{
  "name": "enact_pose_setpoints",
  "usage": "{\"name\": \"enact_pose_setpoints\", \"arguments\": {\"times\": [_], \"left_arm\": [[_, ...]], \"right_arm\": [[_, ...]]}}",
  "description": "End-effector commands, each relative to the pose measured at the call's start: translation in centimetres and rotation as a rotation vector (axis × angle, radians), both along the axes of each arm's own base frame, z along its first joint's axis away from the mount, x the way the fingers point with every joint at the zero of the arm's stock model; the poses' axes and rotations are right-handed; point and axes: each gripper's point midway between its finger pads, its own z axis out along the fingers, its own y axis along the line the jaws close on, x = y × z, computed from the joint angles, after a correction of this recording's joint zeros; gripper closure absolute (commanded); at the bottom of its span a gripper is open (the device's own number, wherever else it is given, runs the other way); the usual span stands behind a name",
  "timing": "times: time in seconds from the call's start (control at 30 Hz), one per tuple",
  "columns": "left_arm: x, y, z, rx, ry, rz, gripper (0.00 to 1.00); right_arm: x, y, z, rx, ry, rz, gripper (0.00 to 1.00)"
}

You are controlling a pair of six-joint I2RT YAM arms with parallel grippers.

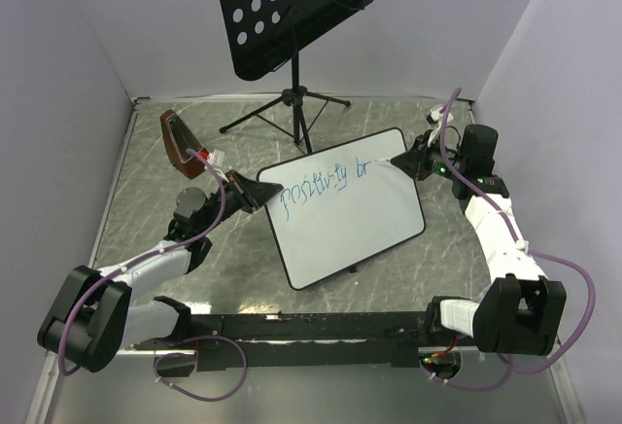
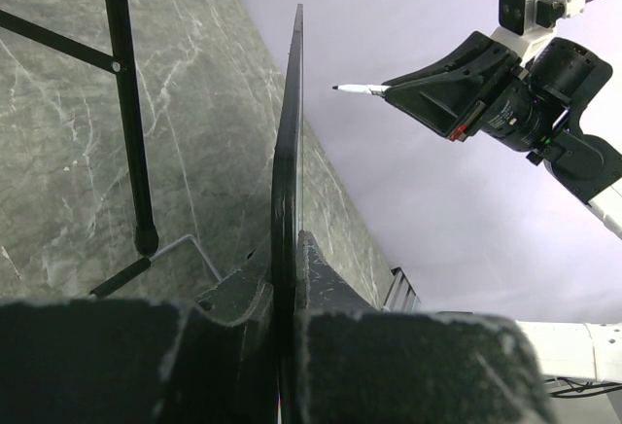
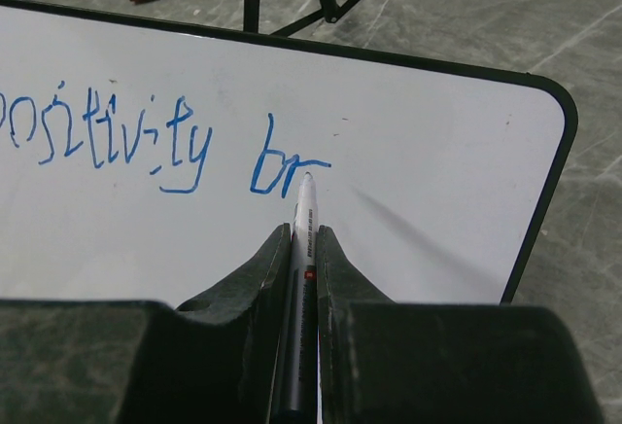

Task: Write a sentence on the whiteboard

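The whiteboard (image 1: 360, 234) stands tilted in the middle of the table, with a thin black rim. My left gripper (image 1: 260, 194) is shut on its left edge; in the left wrist view the board (image 2: 289, 152) runs edge-on between the jaws of that gripper (image 2: 289, 288). The sentence (image 3: 165, 142) reads "positivity br" in blue (image 1: 326, 183). My right gripper (image 3: 303, 234) is shut on a white and black marker (image 3: 303, 220), its tip at the end of the "r". From the left wrist, the marker tip (image 2: 355, 88) hangs slightly off the board face.
A black perforated music stand (image 1: 292, 6) rises behind the board, its tripod legs (image 1: 292, 113) spread on the marbled grey table; one leg (image 2: 126, 103) passes close behind the board. A brown-red block (image 1: 180, 142) lies at the back left. Grey walls enclose the table.
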Motion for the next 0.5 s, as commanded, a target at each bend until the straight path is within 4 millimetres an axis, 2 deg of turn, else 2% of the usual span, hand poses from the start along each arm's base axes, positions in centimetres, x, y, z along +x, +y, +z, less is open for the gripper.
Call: {"name": "enact_pose_setpoints", "arguments": {"times": [0.0, 0.47], "left_arm": [[-0.74, -0.09, 3.60, -0.036, -0.164, -0.020, 0.99], [-0.76, -0.09, 3.45, -0.038, -0.159, -0.020, 0.99]], "right_arm": [[0.16, -0.11, 1.03, -0.010, -0.070, 0.024, 1.00], [-0.05, -0.08, 0.75, 0.005, -0.072, 0.034, 1.00]]}}
